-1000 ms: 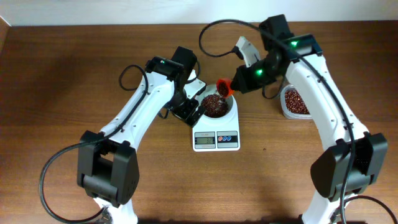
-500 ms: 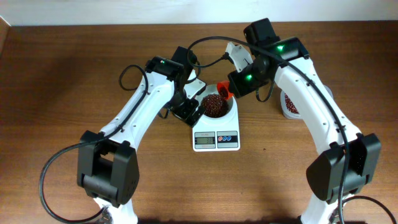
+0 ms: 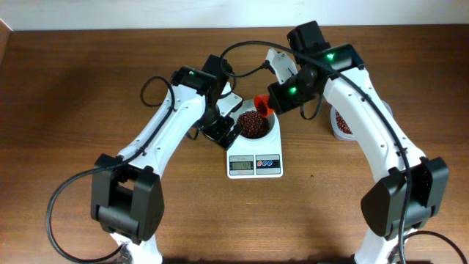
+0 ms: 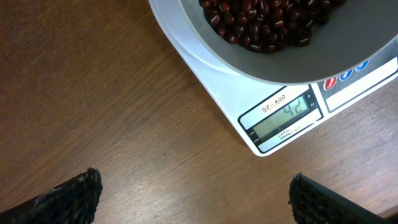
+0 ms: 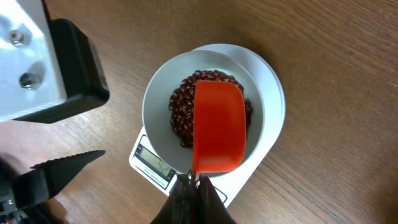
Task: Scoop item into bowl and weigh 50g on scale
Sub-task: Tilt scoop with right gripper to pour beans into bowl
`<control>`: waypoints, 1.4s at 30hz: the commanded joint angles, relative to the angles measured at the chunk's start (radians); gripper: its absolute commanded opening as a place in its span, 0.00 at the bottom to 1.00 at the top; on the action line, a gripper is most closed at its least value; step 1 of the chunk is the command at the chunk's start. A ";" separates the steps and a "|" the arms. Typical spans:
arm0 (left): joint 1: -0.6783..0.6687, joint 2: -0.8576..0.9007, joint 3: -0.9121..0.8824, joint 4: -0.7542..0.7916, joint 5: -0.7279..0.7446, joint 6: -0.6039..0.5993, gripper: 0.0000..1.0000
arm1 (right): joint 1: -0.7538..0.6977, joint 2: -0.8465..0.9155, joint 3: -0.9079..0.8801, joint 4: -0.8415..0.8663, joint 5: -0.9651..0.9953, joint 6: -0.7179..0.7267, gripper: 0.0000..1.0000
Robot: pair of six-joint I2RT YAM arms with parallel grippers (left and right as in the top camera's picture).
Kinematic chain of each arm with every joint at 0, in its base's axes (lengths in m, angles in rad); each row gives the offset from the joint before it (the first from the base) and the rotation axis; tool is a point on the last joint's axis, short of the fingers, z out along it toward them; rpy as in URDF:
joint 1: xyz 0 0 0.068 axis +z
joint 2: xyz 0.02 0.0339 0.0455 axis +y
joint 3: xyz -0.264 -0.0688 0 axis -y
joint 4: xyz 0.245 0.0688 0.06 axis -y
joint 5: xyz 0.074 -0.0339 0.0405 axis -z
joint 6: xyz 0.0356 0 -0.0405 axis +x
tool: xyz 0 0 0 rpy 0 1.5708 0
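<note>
The white bowl [image 3: 270, 132] stands on the white scale [image 3: 254, 165] and holds a heap of reddish-brown beans [image 3: 251, 125]. In the left wrist view the bowl [image 4: 273, 68] with beans [image 4: 267, 22] is above the scale's display [image 4: 285, 117], which reads 42. My right gripper [image 5: 194, 186] is shut on the handle of an orange scoop [image 5: 217, 127], held tilted above the beans [image 5: 180, 115] in the bowl [image 5: 155, 99]; the scoop also shows in the overhead view [image 3: 263, 105]. My left gripper [image 4: 193, 196] is open and empty over bare table just left of the scale [image 4: 217, 74].
A clear plastic tub [image 3: 344, 125] with more beans stands right of the scale, partly hidden by my right arm. The left arm's black wrist block [image 5: 68, 62] is close to the bowl's left side.
My right arm has kept the orange scoop over the bowl, tilting it over the beans. The left arm has not moved.
</note>
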 commanded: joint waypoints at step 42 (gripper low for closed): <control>-0.003 0.009 0.003 0.002 0.004 0.005 0.99 | 0.095 -0.032 0.046 -0.057 0.134 -0.359 0.04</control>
